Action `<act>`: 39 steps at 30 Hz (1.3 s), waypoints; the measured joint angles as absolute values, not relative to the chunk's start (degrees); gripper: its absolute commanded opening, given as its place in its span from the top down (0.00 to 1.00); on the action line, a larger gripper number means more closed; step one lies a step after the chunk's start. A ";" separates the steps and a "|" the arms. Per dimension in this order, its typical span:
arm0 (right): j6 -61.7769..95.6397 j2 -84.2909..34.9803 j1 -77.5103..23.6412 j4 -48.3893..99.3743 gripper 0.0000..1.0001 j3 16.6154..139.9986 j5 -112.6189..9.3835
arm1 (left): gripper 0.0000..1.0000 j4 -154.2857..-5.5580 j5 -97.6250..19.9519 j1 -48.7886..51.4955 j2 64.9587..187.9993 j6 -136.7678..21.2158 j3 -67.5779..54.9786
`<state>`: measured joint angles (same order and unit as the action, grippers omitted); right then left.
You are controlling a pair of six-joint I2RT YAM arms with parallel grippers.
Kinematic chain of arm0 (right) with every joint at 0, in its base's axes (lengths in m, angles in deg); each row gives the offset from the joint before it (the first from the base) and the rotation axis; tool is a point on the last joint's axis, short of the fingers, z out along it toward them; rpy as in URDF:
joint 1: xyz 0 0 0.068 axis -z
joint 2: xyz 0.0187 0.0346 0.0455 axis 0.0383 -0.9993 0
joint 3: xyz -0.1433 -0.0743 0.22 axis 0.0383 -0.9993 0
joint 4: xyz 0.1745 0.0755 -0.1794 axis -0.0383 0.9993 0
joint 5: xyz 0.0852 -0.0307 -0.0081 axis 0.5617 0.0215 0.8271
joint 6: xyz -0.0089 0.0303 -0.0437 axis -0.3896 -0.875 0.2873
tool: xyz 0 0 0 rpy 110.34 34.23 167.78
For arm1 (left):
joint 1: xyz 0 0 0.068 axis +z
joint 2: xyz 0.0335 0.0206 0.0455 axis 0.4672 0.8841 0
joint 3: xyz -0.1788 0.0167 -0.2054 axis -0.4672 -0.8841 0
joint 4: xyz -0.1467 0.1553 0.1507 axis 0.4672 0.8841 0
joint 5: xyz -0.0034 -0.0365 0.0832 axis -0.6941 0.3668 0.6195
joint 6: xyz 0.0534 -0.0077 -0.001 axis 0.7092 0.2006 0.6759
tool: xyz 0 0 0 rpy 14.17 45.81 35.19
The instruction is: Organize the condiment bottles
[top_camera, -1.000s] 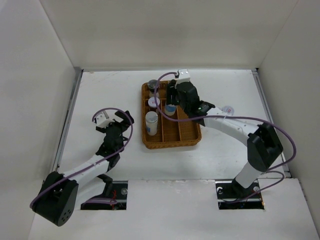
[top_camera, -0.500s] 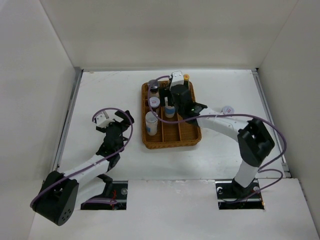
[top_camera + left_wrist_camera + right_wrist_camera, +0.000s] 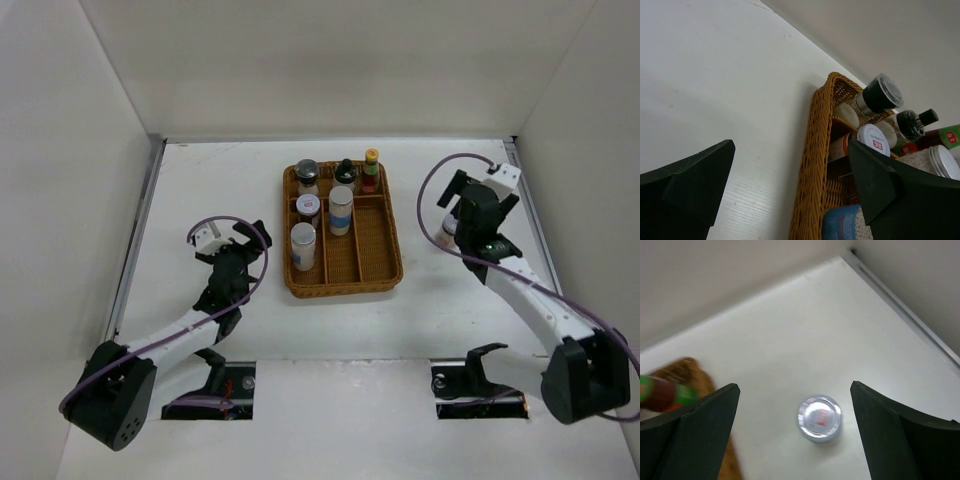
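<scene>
Six condiment bottles stand in the brown wicker tray (image 3: 345, 283). A dark-capped jar (image 3: 307, 175), a black-capped jar (image 3: 346, 172) and the red sauce bottle with yellow cap (image 3: 371, 170) are in the back row. In front of them are a lilac-lidded shaker (image 3: 308, 206), the blue-labelled cylinder (image 3: 341, 209) and a white cylinder (image 3: 303, 246). One more shaker (image 3: 819, 418) stands alone on the table right of the tray. My right gripper (image 3: 456, 210) hovers above it, open and empty (image 3: 794, 390). My left gripper (image 3: 243, 240) is open and empty left of the tray (image 3: 790, 145).
The tray's left wall (image 3: 819, 150) is close in front of my left gripper. The front right compartment of the tray (image 3: 372, 255) holds nothing. The right wall and its metal rail (image 3: 525, 200) run just to the right of my right gripper.
My right gripper has left the blue-labelled cylinder standing in the tray, pulled out and swung right over the lone shaker on the table. My left arm has not moved.
</scene>
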<state>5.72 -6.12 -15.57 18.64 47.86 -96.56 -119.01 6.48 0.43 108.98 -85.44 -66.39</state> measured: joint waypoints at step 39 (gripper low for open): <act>4.41 -17.99 -50.34 21.45 0.47 50.88 -91.51 | 0.00 -111.49 3.40 0.65 103.96 -85.66 -64.40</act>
